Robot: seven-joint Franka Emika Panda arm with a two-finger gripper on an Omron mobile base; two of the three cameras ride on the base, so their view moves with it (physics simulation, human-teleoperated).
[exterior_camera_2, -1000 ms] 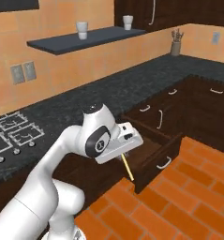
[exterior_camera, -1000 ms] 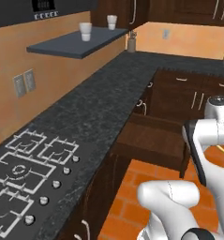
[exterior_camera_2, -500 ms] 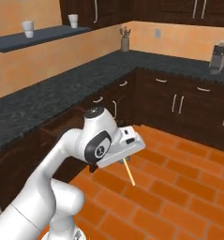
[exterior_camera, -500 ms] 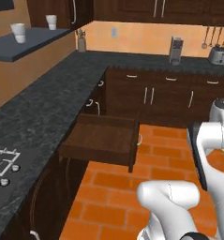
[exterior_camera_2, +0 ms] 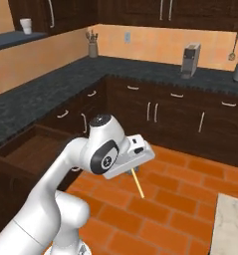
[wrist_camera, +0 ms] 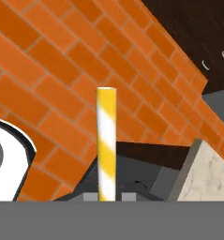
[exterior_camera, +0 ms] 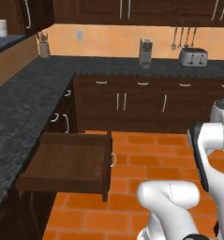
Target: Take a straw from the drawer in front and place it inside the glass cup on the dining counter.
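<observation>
Picked up already: thin yellow-and-white striped straw (exterior_camera_2: 137, 184) clamped in the closed gripper (exterior_camera_2: 131, 171), hanging over orange brick floor at centre of the right base frame, and standing upright mid-frame in the hand view (wrist_camera: 106, 140). Shallow dark brown wooden drawer (exterior_camera: 71, 161) left open at lower left of the left base frame. Pale veined marble worktop (exterior_camera_2: 231, 224) showing at lower right corner. Remaining, by judgement: reaching the glass cup and dropping the straw in.
</observation>
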